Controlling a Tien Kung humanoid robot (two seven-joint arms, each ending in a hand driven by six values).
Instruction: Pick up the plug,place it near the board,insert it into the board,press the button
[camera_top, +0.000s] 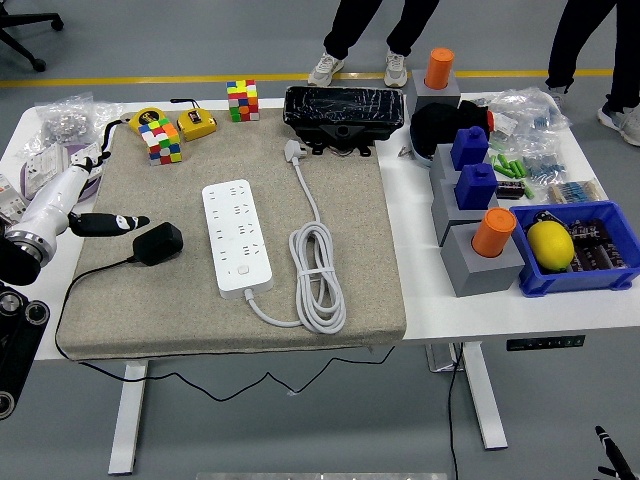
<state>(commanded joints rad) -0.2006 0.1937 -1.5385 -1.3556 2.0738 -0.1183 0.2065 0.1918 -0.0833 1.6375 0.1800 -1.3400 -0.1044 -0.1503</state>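
The left hand (95, 215) is held just beside the black plug (158, 242), fingers extended, nothing gripped. A light, rigid block is judged; its sides should be pinched, not the limp cable (95, 272).

The left hand (85, 195) reaches in from the left edge on a white forearm, palm turned sideways, fingers loosely extended and gripping nothing. One black finger (118, 221) points straight out to the right from the hand, the others lie above and behind it. Only a fingertip of the right hand (612, 452) shows in the lower right corner.
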